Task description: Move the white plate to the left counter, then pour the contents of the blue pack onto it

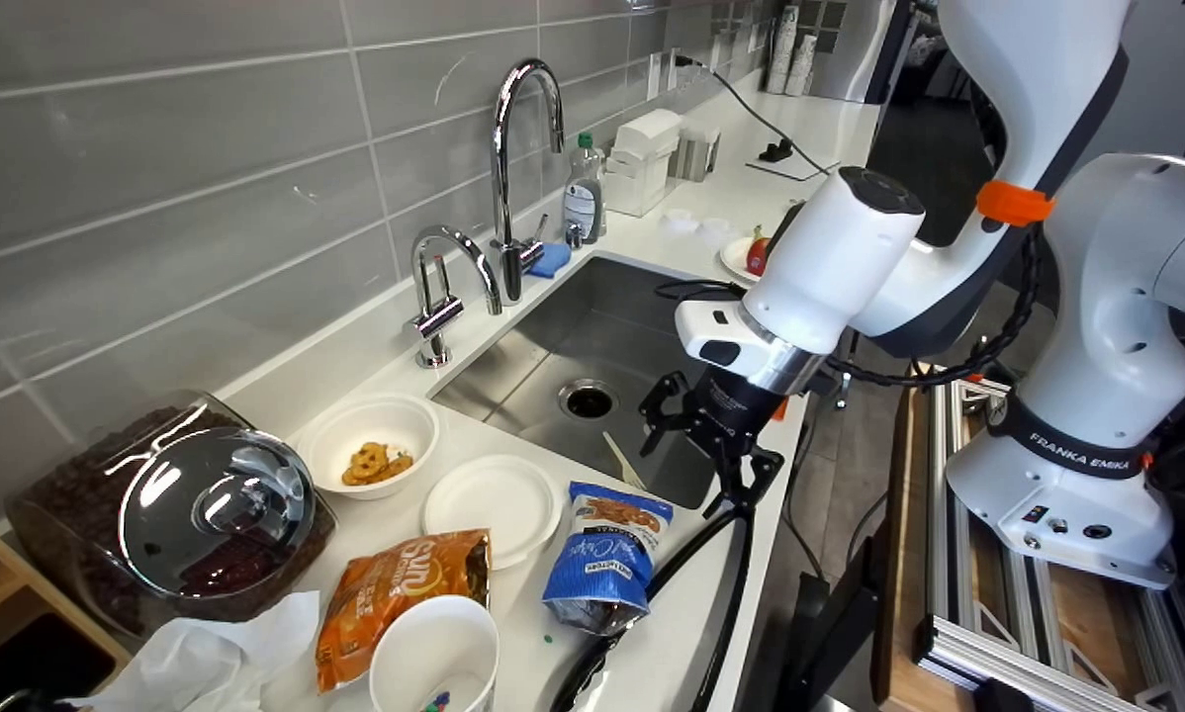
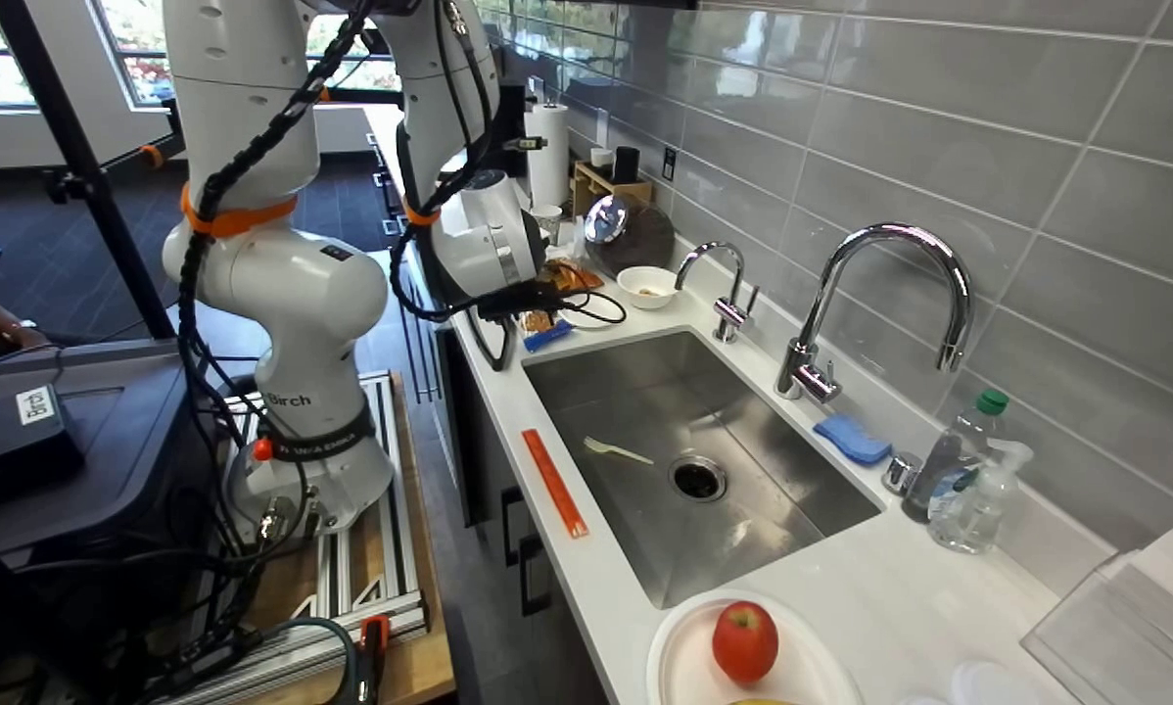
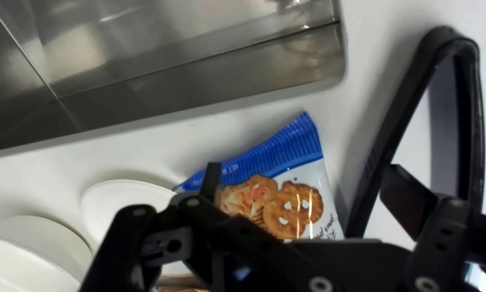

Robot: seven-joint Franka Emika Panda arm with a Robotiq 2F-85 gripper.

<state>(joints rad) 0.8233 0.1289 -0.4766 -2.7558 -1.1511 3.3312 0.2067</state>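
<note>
Lidded jar (image 1: 222,512): in an exterior view, from which we take all clock directions, it sits at 9 o'clock from the white plate (image 1: 499,499).
White bowl (image 1: 385,415): holds orange-brown snack pieces (image 1: 375,463); we place it just beside the plate, at 10 o'clock.
Orange snack bag (image 1: 400,598): lies at 7 o'clock from the plate, a corner overlapping the rim as we view it.
Cup (image 1: 426,635): stands at 5 o'clock from the orange snack bag.
White plate: lies flat on the left counter (image 1: 523,618).
Steel sink (image 1: 642,321): lies at 1 o'clock from the plate; inside it we see a pale fork (image 1: 623,460).
Blue pack (image 1: 607,564): lies printed face up on the same counter, just beside the plate at 4 o'clock; whether the two touch, we cannot tell.
Gripper (image 1: 686,477): hangs at 1 o'clock from the blue pack; we find the fingers (image 3: 211,178) spread wide apart, with nothing in their hold; the wrist view shows the pack between and beyond them.
Red apple (image 1: 757,257): rests on a second plate (image 1: 733,254) past the sink, at 2 o'clock from it.
</note>
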